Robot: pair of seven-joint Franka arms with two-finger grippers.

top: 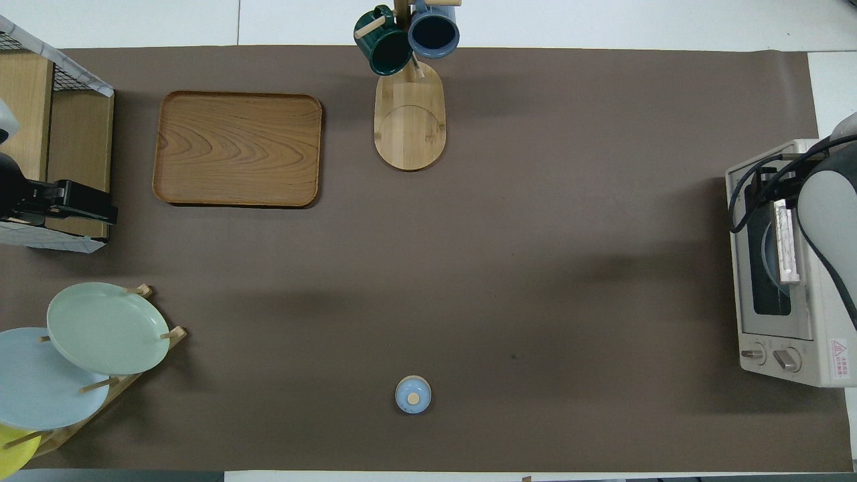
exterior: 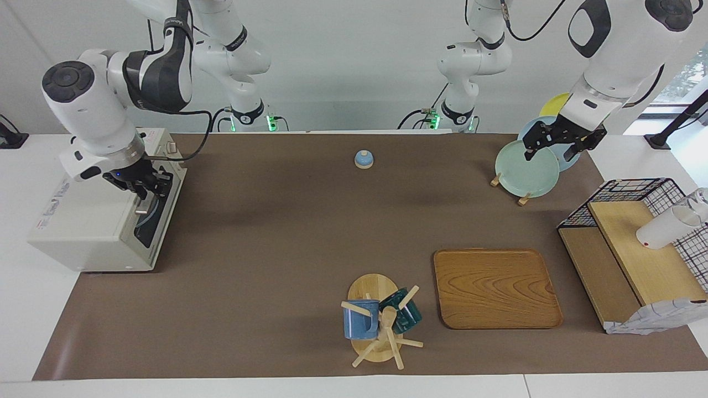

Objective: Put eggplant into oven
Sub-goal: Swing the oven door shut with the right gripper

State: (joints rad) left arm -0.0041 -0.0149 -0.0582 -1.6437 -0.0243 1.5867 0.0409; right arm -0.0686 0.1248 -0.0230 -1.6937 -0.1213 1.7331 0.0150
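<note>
Facing view: right gripper [exterior: 145,185] poised just above the front top edge of the off-white toaster oven [exterior: 83,221] at the right arm's end of the table, over the door's metal bar handle [exterior: 142,210]; whether its fingers grip the bar or stand apart from it, impossible to tell. Oven door closed. Eggplant not visible anywhere on the table or through the door glass. Left gripper [exterior: 558,145] hanging wide open and empty by the edge of the wire basket shelf, arm waiting. Small blue bell [exterior: 363,159] close to the robots at mid-table; wooden tray [exterior: 495,287] and mug tree [exterior: 379,323] with blue and green mugs farther from the robots; wire basket shelf [exterior: 636,243] at the left arm's end.

Overhead view: oven [top: 783,268] with dark door window and two knobs [top: 770,355] toward the robots' end of its front; right arm's wrist covering part of its top. Left gripper's black tips [top: 80,204] parted beside the shelf. Tray [top: 238,147], mug tree base [top: 410,114], bell [top: 413,394] and stacked plates [top: 104,328] on the brown mat.
</note>
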